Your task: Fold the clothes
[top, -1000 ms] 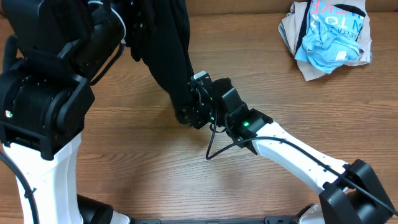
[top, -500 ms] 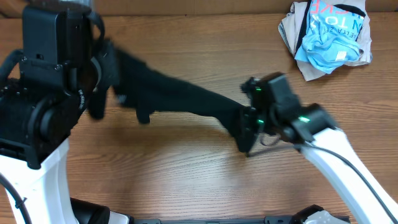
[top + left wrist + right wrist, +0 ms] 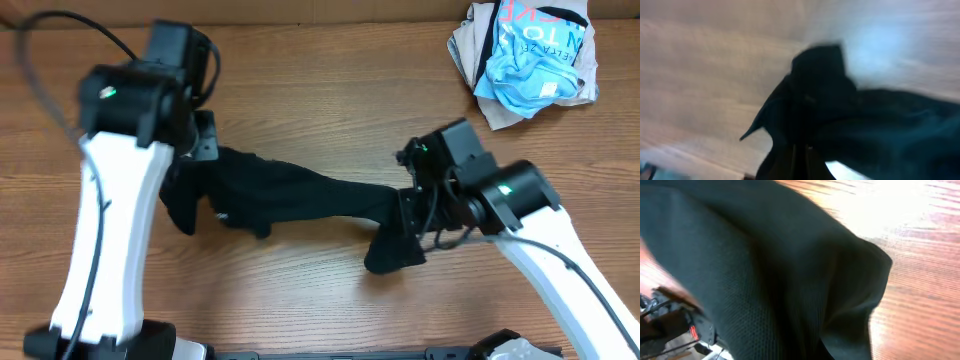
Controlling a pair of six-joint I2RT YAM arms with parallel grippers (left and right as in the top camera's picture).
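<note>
Overhead: black garment [image 3: 300, 195] runs as a sagging band between the two arms, over the wooden table [image 3: 300, 80]. I cannot tell whether its middle touches the wood. Left gripper [image 3: 197, 160] is pinched closed on the garment's left end, and loose folds droop below it. Right gripper [image 3: 405, 212] is pressed together on the right end, with a short flap hanging beneath. Left wrist view is blurred and shows dark cloth bunched at the fingers. Right wrist view: black fabric fills most of the frame and hides the fingers. A heap of light-blue and beige printed garments [image 3: 525, 60] sits at the far right corner, well apart.
</note>
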